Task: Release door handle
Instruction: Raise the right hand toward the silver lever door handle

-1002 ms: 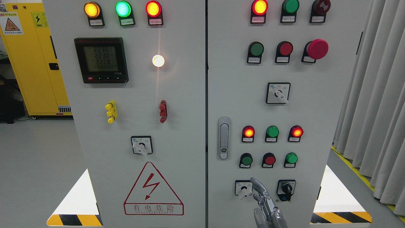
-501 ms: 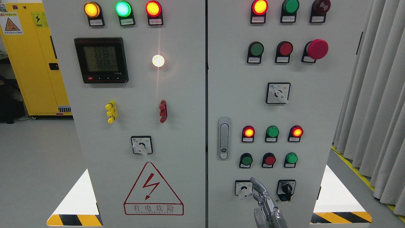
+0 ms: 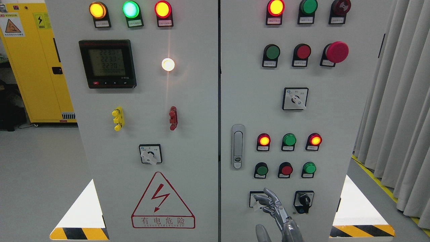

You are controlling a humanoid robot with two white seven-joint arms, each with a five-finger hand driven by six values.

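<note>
While the grey control cabinet [image 3: 188,101] fills nearly the whole view, a pale floor [image 3: 37,174] shows at its left and a run of grey curtains [image 3: 399,101] hangs at its right, with a yellow cabinet [image 3: 33,67] standing back at the far left. A dark seam [image 3: 219,101] splits the cabinet front into two doors. On the left door sit a meter display [image 3: 107,64], three lit lamps across the top and a red lightning warning triangle [image 3: 163,201] low down. The right door carries rows of lamps and push buttons, a big red mushroom button [image 3: 337,52] and rotary switches. The door handle [image 3: 238,146], a slim upright silver piece, sits just right of the seam at mid height, with nothing touching it. The right hand [image 3: 273,211] rises from the bottom edge well below the handle, its fingers [image 3: 265,198] loosely spread and gripping nothing, partly covering a small rotary switch [image 3: 252,199]. Yellow-black hazard stripes [image 3: 361,231] mark the floor at both lower corners of the cabinet.
</note>
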